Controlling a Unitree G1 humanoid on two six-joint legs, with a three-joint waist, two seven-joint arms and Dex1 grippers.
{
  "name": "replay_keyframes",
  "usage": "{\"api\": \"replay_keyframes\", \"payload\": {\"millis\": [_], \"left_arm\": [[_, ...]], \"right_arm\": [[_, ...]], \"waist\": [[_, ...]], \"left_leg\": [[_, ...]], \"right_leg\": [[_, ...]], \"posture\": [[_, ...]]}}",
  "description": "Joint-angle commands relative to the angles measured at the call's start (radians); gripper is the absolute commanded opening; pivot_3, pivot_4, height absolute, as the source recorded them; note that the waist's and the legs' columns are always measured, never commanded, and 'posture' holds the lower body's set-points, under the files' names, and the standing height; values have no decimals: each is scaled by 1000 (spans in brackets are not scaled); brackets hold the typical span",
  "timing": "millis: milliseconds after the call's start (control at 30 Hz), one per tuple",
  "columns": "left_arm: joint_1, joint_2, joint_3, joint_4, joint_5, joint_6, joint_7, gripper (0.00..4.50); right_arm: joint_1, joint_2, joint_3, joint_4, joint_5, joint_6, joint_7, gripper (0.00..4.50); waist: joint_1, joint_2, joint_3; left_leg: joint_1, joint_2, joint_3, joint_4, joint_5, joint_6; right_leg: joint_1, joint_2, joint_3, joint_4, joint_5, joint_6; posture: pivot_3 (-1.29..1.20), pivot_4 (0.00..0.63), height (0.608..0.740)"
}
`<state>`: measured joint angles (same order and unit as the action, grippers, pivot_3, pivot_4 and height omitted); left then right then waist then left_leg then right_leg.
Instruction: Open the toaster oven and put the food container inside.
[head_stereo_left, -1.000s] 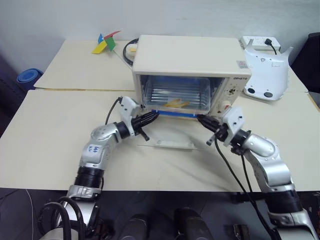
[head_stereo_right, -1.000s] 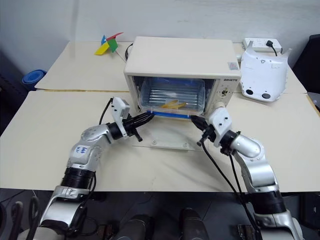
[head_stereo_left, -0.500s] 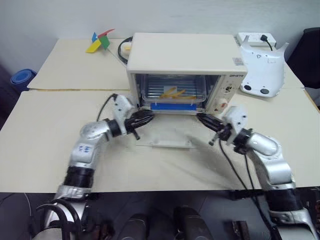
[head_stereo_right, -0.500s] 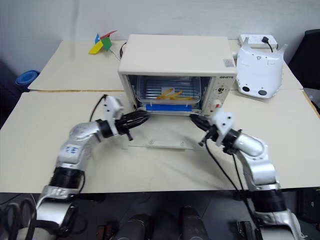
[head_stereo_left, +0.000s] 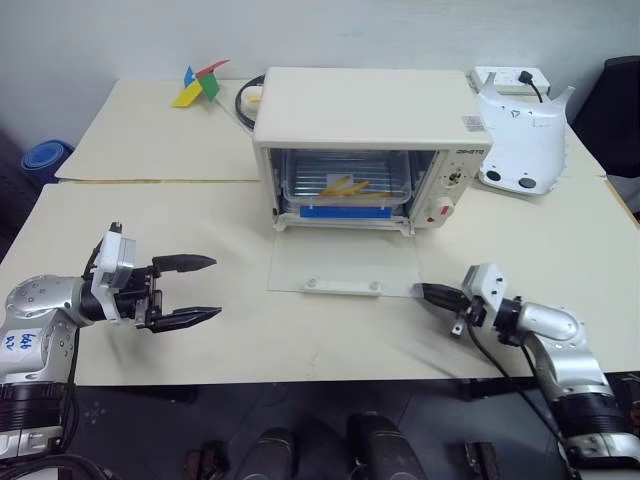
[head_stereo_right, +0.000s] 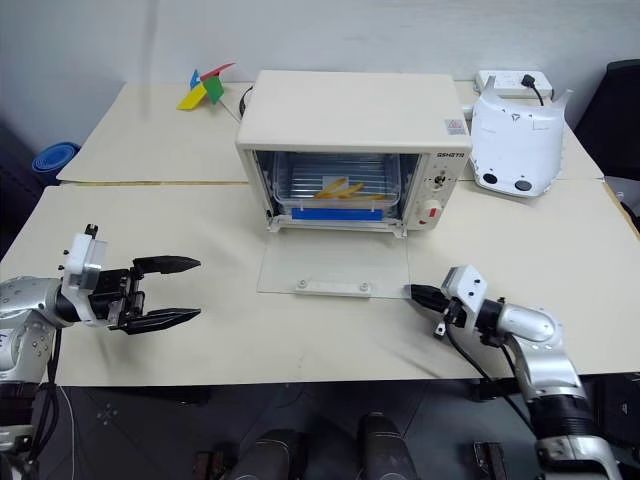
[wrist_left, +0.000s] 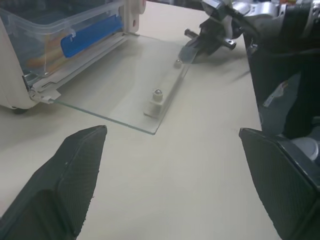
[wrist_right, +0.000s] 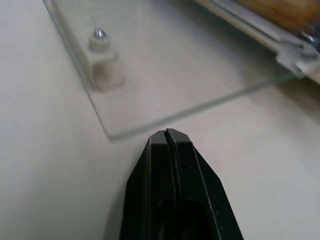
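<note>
The cream-white toaster oven (head_stereo_left: 365, 105) stands at the middle of the table with its glass door (head_stereo_left: 345, 265) folded flat onto the tabletop. Inside sits the clear food container (head_stereo_left: 345, 185), a blue strip along its front and yellow-orange strips within. My left gripper (head_stereo_left: 195, 290) hovers open and empty at the front left, well away from the oven. My right gripper (head_stereo_left: 428, 293) is shut on nothing, its tip just off the door's front right corner (wrist_right: 112, 134). The left wrist view shows the container (wrist_left: 65, 35) in the oven and the door handle (wrist_left: 162, 92).
A white rounded appliance (head_stereo_left: 520, 135) with two dark buttons stands right of the oven, a power strip (head_stereo_left: 510, 76) behind it. Coloured paper shapes (head_stereo_left: 200, 85) lie at the back left. A blue object (head_stereo_left: 45, 158) sits beyond the table's left edge.
Both grippers have drawn back from the oven mouth. The left swung far out to the left and opened. The right, still shut, dropped to the door's right corner. The container stays inside.
</note>
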<state>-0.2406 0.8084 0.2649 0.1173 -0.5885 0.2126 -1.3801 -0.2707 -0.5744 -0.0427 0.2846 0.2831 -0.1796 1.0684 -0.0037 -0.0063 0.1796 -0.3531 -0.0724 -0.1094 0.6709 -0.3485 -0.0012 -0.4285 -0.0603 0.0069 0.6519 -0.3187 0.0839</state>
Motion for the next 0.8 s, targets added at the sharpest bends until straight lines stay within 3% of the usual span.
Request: {"api": "replay_keyframes", "payload": {"millis": [33, 233, 433, 533, 667, 800], "left_arm": [[7, -11, 63, -31, -39, 10, 51, 4467], [33, -72, 140, -83, -82, 61, 205, 4467], [133, -87, 115, -103, 58, -81, 255, 4467], [189, -79, 104, -90, 107, -143, 248, 4500], [231, -87, 114, -89, 141, -190, 279, 4500], [263, -101, 110, -111, 158, -233, 305, 4500]], "right_arm": [[-29, 39, -29, -42, 70, -22, 2, 0], [-67, 105, -137, -191, 260, 65, -72, 0], [-73, 62, -176, -353, 363, 207, -101, 0], [-13, -21, -139, -385, 306, 188, 7, 597], [83, -87, -122, -318, 208, 60, 123, 1896], [138, -82, -142, -230, 165, -40, 139, 3080]], "waist": [[0, 0, 0], [1, 0, 0], [0, 0, 0], [4, 0, 0], [11, 0, 0], [15, 0, 0]], "left_leg": [[0, 0, 0, 0, 0, 0], [0, 0, 0, 0, 0, 0], [0, 0, 0, -2, 0, 0], [0, 0, 0, -4, 0, 0], [0, 0, 0, -3, 0, 1], [0, 0, 0, -3, 0, 1]], "right_leg": [[0, 0, 0, 0, 0, 0], [0, 0, 0, 0, 0, 0], [-1, 0, 0, -1, 0, 0], [-1, 0, 0, -3, 0, 0], [1, 0, 0, -5, 0, 0], [2, -1, 0, -5, 0, 0]], "posture": [[0, 150, 740], [0, 150, 740], [0, 150, 740], [0, 150, 740], [0, 150, 740], [0, 150, 740]]}}
